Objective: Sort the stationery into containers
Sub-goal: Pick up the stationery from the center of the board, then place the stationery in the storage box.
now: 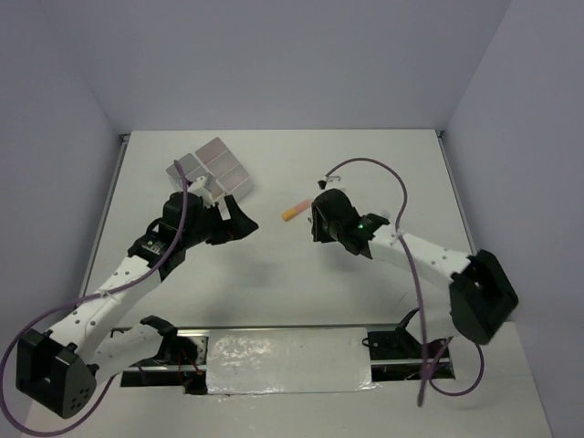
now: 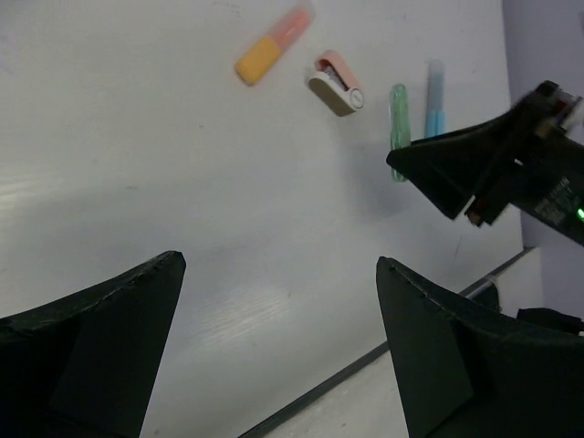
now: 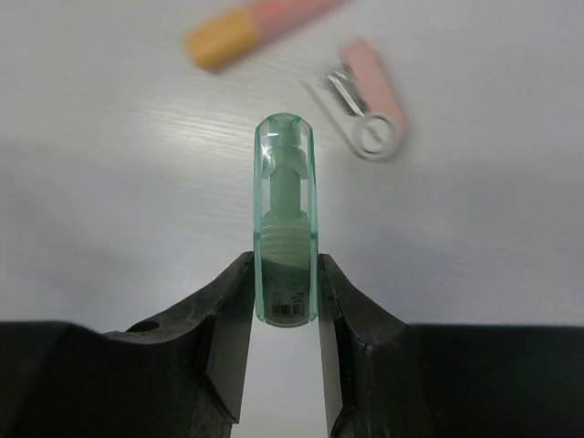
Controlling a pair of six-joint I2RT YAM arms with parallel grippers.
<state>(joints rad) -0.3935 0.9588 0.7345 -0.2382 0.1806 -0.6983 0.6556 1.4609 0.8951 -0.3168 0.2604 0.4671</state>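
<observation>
Top view: sets the containers (image 1: 214, 169) up-left of the orange marker (image 1: 297, 211), right end effector (image 1: 319, 219) just right of it, left end effector (image 1: 239, 224) well left. Left wrist: gapes wide, holding nothing; counts on the bench (image 2: 137, 182) one orange marker, then rightward one pink-and-white piece (image 2: 336, 82), one light blue marker (image 2: 434, 96). Right wrist: clamps the green marker's butt end, short of the orange marker (light, stiff, slick plastic; probably steadier taken mid-barrel)

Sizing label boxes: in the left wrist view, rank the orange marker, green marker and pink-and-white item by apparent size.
1. orange marker and green marker: alike in length, the orange thicker; the green one's lower end is partly hidden, so unranked.
2. pink-and-white item: clearly smallest.
</observation>
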